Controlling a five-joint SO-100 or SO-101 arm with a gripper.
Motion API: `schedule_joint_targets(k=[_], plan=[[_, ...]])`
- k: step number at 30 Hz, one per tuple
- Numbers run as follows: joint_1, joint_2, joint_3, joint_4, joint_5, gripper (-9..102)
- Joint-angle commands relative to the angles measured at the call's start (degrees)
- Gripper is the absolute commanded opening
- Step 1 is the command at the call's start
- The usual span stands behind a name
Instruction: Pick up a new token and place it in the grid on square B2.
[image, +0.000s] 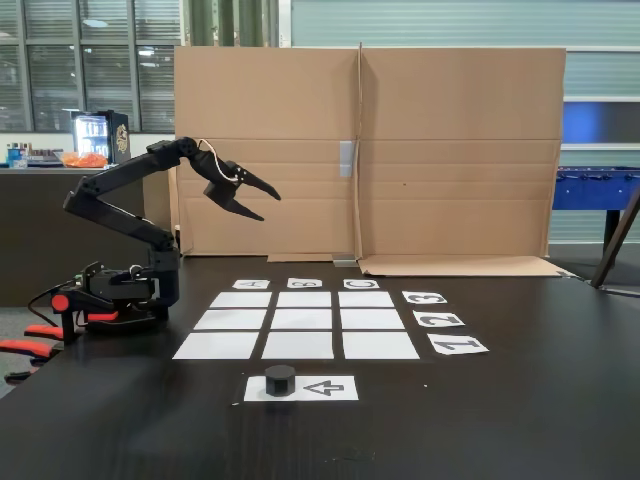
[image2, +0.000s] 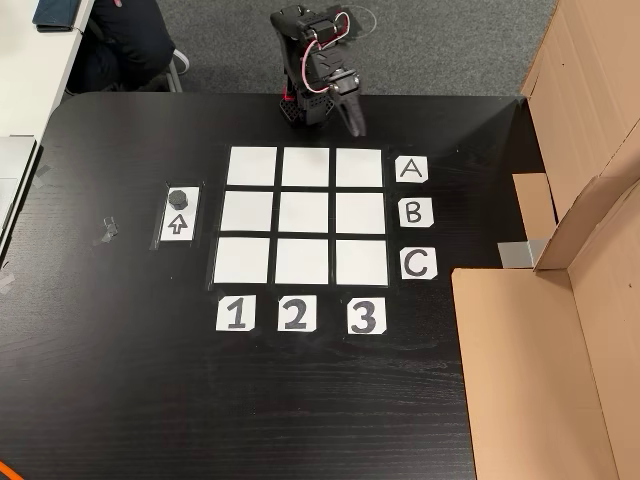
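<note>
1. On your right sits the token (image: 280, 380) (image2: 179, 198), on the plain end of the arrow strip (image: 330, 388) (image2: 178, 224).
2. Your grid (image: 301, 320) (image2: 305, 215) lies mid-table, all nine sheets bare; the middle square (image: 303, 319) (image2: 305, 213) holds nothing.
3. Letter labels (image2: 412, 212) and number labels (image2: 294, 315) border two sides.
4. Your gripper (image: 264, 205) (image2: 356, 122) hangs in the air over the table's arm-side edge, jaws apart, holding nothing, well apart from the token.
5. Cardboard (image: 450, 150) stands along your left edge.
</note>
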Motion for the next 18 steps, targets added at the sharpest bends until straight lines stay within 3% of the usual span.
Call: schedule_joint_targets(k=[1,18], plan=[[5.71,-1.23,-2.9,0.35,2.11,22],[30.06,-25.14,-16.88,3.25,6.59,22]])
